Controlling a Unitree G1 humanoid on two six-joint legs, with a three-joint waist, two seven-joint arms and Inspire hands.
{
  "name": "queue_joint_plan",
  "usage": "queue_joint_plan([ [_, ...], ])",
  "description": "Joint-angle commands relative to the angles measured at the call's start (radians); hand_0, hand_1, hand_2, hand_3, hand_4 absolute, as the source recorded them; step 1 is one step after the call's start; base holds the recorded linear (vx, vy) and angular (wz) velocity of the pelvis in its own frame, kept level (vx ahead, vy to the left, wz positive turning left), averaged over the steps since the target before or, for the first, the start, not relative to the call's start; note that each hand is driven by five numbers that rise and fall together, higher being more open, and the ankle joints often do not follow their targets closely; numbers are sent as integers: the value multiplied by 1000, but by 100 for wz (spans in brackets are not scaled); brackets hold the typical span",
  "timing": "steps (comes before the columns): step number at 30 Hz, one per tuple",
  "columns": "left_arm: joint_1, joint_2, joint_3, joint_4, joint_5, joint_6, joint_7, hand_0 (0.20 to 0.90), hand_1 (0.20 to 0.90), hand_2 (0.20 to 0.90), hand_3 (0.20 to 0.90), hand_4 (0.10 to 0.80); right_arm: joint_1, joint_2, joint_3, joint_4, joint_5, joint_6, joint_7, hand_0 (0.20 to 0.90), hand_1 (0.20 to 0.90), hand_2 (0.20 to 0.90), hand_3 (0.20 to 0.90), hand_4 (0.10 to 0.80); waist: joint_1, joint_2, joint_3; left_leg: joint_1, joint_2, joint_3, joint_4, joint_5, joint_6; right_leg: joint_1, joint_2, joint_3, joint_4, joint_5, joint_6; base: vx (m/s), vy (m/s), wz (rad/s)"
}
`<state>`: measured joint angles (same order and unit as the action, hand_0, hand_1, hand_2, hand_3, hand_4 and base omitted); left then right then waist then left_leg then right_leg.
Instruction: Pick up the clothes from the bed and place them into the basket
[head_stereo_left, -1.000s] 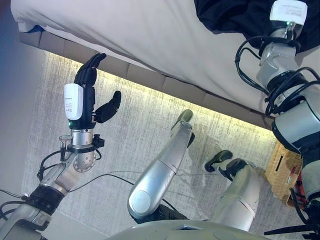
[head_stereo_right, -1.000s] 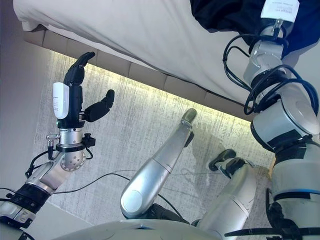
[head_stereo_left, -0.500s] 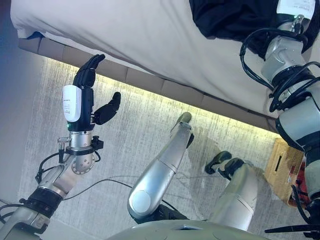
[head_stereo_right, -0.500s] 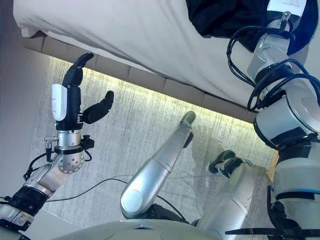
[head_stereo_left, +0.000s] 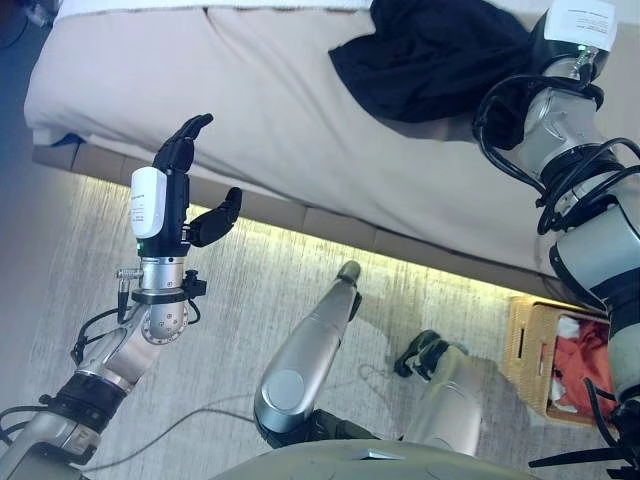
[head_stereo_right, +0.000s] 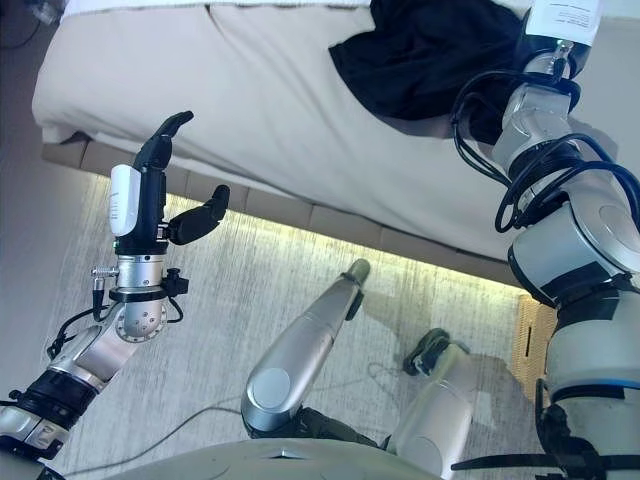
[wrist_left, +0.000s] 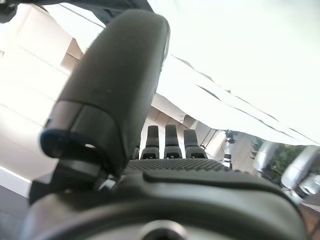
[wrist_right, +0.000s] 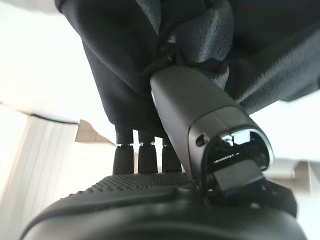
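A black garment lies crumpled on the beige bed at the far right. My right hand is at the garment's right edge. In the right wrist view my thumb presses into the bunched black cloth and pinches it against the fingers, which run under the cloth. My left hand is open and empty, raised upright in front of the bed's near edge; it also shows in the left wrist view. A wicker basket stands on the floor at the lower right.
Red clothes lie inside the basket. A lit strip runs along the bed's base above a grey rug. The bed's left part is bare sheet.
The camera has tilted up, so more of the bed and the basket show. My right hand stays at the black garment. My left hand stays raised and open.
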<state>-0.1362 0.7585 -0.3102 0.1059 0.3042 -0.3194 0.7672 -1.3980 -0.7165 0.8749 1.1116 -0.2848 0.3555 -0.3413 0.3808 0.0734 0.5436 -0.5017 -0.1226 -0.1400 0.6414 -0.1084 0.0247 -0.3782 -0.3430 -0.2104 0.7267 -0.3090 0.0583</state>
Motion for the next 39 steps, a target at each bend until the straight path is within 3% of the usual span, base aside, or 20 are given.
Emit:
queue_joint_plan([
  [1, -39, 5, 79, 9, -43, 24, -25, 900, 900, 900, 900, 800, -107, -141, -20, -83, 33, -28, -168, 300, 300, 300, 200, 100, -28, -68, -92, 110, 46, 14, -78, -102, 41, 131, 36, -23, -113, 113, -27, 12, -6, -29],
  [9, -38, -28, 34, 92, -69, 117, -99, 900, 900, 900, 900, 800, -53, -209, -90, -225, 97, -68, -171, 300, 300, 300, 200, 100, -124, -98, -205, 293, 110, 84, -285, -39, 21, 280, 63, 9, -365, 209, -6, 9, 53, -33],
  [20, -45, -103, 14, 219, -60, 146, -190, 900, 900, 900, 900, 800, 191, -292, -350, -399, 133, -147, -172, 300, 300, 300, 200, 100, -290, -125, -392, 561, 196, 198, -602, 46, -37, 408, 148, 121, -672, 337, 56, 84, 31, -39],
  [28, -79, -131, -29, 271, -43, 131, -225, 900, 900, 900, 900, 800, 287, -360, -456, -438, 146, -107, -191, 300, 300, 300, 200, 100, -362, -133, -430, 649, 230, 242, -726, 83, -65, 441, 188, 179, -744, 365, 61, 8, -20, -34],
  [33, -111, -152, -69, 315, -30, 113, -229, 900, 900, 900, 900, 800, 290, -398, -458, -416, 150, -108, -183, 300, 300, 300, 200, 100, -397, -133, -447, 657, 239, 254, -729, 79, -77, 447, 208, 203, -761, 369, 55, -7, -45, -19],
  [39, -156, -176, -105, 356, -9, 94, -227, 900, 900, 900, 900, 800, 319, -420, -477, -412, 177, -103, -181, 300, 300, 300, 200, 100, -456, -124, -461, 681, 251, 278, -729, 71, -87, 436, 241, 270, -766, 368, 43, -14, -46, -18],
])
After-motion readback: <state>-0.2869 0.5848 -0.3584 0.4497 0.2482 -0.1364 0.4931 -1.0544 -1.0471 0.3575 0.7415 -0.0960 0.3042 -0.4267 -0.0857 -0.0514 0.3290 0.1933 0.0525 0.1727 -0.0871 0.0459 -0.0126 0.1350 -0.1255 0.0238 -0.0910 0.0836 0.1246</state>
